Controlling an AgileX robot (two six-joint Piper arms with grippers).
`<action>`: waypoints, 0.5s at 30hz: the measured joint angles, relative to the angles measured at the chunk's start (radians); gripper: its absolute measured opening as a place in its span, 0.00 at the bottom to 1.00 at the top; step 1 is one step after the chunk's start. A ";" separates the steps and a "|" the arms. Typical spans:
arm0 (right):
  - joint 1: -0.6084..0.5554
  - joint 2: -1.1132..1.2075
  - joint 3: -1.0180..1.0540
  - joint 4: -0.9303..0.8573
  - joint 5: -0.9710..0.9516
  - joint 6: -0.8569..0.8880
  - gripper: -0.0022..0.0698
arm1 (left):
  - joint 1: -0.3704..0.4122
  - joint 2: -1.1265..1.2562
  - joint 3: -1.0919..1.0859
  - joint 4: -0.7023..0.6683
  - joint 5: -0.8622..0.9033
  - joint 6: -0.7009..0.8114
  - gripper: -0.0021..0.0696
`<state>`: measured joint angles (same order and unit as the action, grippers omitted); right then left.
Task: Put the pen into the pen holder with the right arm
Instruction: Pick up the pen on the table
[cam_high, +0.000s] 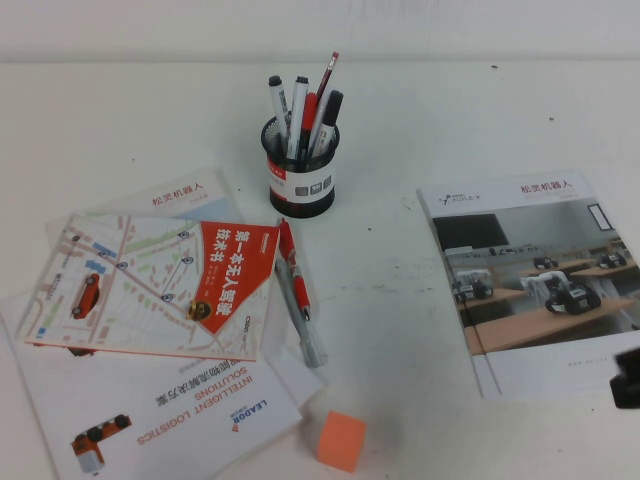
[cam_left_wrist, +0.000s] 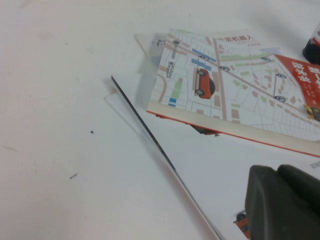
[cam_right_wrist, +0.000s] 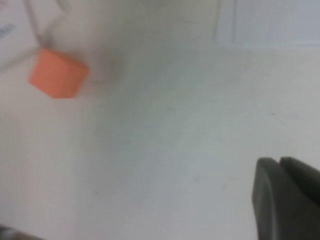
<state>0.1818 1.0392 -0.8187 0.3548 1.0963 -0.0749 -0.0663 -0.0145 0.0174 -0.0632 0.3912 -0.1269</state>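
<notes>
Black wire-mesh pen holder (cam_high: 301, 167), glossy booklets (cam_high: 535, 280)

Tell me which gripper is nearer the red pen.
Cannot tell for sure; probably right. The right gripper sits at the table's right edge, beyond the brochure from the pen. The left gripper is over the booklets, outside the high view.

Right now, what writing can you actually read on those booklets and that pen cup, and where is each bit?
"第一本无人驾驶技术书": red corner of the map-cover book.
"INTELLIGENT LOGISTICS SOLUTIONS" and "LEADOR", upside down: white brochure.
"松灵机器人": robot-photo brochure, and the brochure under the book.
Pen holder label: too small to read.
Red pen: no readable text.
Left claw over the brochures and right claw over bare table: no markings.
</notes>
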 joint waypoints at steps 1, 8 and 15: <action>0.036 0.043 -0.030 -0.055 0.003 0.030 0.00 | 0.000 0.000 0.000 0.000 0.000 0.000 0.03; 0.266 0.333 -0.265 -0.336 0.036 0.213 0.00 | 0.000 0.000 0.000 0.000 0.000 0.000 0.03; 0.314 0.588 -0.468 -0.255 -0.013 0.223 0.00 | 0.000 0.000 0.000 0.000 0.000 0.000 0.03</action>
<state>0.4958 1.6275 -1.2865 0.1003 1.0830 0.1486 -0.0663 -0.0145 0.0174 -0.0632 0.3912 -0.1269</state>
